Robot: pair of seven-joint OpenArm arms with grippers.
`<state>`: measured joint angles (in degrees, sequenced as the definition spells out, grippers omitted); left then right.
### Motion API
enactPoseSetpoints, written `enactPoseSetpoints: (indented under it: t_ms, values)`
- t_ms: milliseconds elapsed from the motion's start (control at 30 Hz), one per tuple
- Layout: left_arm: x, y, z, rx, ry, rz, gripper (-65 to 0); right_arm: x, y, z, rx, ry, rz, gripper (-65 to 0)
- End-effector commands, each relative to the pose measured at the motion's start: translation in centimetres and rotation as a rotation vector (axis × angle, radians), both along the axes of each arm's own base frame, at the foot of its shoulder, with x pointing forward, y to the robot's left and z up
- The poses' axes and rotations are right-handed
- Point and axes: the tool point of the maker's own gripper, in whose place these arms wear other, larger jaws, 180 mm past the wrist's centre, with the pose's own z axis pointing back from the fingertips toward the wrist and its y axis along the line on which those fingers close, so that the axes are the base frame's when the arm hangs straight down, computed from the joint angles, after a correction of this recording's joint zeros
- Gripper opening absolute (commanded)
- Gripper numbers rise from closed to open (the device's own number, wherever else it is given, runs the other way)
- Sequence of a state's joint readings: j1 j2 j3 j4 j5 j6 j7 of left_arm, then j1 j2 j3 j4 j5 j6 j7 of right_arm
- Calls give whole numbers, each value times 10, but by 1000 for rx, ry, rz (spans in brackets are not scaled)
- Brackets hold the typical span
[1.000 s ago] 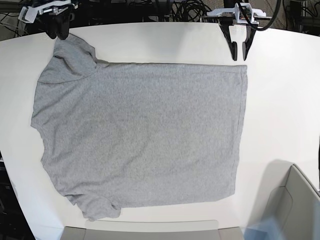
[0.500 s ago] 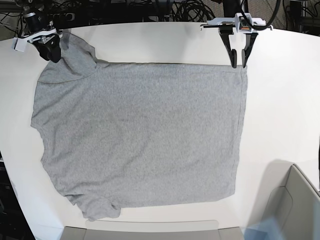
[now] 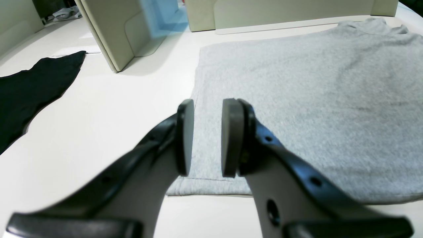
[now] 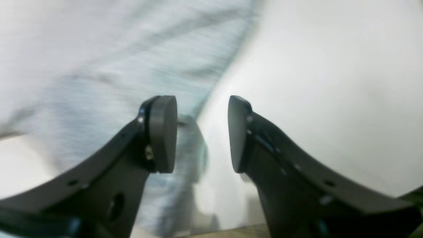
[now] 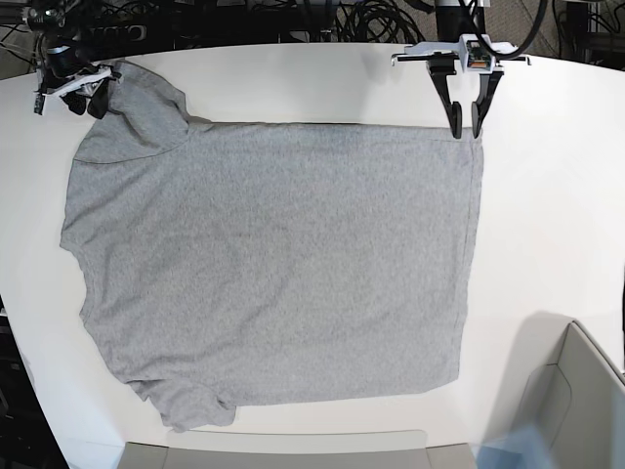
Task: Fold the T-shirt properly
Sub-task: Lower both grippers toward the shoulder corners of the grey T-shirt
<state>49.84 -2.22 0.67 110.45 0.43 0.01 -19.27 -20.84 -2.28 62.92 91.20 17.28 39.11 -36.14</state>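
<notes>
The light grey T-shirt (image 5: 273, 264) lies spread flat on the white table (image 5: 547, 195), plain side up, with its sleeves at the left. My left gripper (image 5: 466, 125) stands at the shirt's top right hem corner. In the left wrist view its jaws (image 3: 206, 138) are open a little, held well above the T-shirt (image 3: 314, 92) near the corner, with nothing pinched. My right gripper (image 5: 83, 103) is at the outer edge of the top left sleeve. In the blurred right wrist view it (image 4: 201, 132) is open over the border between the T-shirt (image 4: 99, 66) and bare table.
A beige bin (image 5: 576, 391) stands at the front right and a flat tray (image 5: 273, 451) at the front edge. Cables (image 5: 361, 20) crowd the back. A black cloth (image 3: 29, 96) lies on the table beyond the bin (image 3: 112, 33).
My left gripper has stayed almost still above the hem corner. My right gripper has dropped and shifted left to the sleeve's outer edge. The shirt has not moved.
</notes>
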Motion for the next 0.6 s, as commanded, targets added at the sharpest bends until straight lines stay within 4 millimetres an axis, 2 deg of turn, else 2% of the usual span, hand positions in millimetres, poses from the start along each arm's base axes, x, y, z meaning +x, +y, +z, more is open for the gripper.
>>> enactPoseSetpoints:
  t_ms: [0,100,233,333,467,567]
  values:
    - [0,-1,10,4,-32,-3,-494,4,-9,8,-24,-37,-15,-396]
    - [1,-1,13,4,-40,-4,-494,-3,-24,0,-45,-2,-86,-396]
    - [2,-1,17,5,-50,-3,-494,-8,-25,-16,-48,61,-106,-396]
    - [3,-1,17,5,-52,-2,-494,-13,-14,-25,-24,80,-110,-396]
    - [3,-1,17,5,-52,-2,-494,-17,2,-24,-15,81,-109,-396]
    - [3,-1,17,3,-52,1,-494,-20,2,-22,-32,94,-102,-396]
